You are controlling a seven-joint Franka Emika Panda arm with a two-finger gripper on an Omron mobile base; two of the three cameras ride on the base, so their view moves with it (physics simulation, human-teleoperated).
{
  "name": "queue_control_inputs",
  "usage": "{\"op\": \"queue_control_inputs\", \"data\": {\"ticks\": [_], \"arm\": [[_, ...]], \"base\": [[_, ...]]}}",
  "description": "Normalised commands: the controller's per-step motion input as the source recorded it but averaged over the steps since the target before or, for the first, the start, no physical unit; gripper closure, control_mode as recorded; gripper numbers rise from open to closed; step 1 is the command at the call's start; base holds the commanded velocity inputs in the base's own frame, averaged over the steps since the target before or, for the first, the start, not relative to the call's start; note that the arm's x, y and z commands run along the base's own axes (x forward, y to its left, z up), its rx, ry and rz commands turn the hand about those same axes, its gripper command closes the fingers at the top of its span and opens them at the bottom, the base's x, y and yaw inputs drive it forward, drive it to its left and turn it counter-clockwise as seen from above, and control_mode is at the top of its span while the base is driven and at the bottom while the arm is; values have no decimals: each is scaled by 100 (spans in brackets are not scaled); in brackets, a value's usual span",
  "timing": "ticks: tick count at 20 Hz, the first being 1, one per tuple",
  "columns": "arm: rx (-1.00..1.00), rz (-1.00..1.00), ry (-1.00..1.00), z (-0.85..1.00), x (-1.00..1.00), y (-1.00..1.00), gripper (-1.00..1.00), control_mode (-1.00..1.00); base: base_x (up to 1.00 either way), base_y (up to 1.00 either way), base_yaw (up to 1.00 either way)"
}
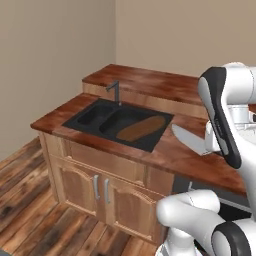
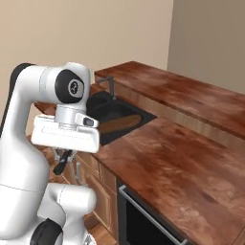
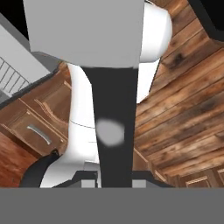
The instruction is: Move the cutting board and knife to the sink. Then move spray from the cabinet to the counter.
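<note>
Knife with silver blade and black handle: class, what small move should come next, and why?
Probably swing the knife toward the black sink: the gripper is shut on its handle, its blade hangs in front of the reddish-brown wooden counter, and the dark-brown oblong cutting board already lies in the basin.

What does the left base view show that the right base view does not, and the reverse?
Left base view adds: the silver blade of the knife, pointing out in front of the counter. Right base view adds: the tool shut on the knife's black handle. Shared: the cutting board lying in the sink, with the faucet behind it.
</note>
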Motion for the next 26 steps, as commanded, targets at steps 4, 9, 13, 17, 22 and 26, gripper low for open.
{"op": "queue_control_inputs", "data": {"ticks": [4,9,13,17,22,26], "arm": [[0,0,0,0,0,0,100,100],[0,0,0,0,0,0,100,100],[0,0,0,0,0,0,100,100],[0,0,0,0,0,0,100,100],[0,0,0,0,0,0,100,100],[0,0,0,0,0,0,100,100]], "base": [[60,100,-14],[47,89,-20],[42,73,-23],[30,31,-19],[33,-13,-1],[49,-42,0]]}}
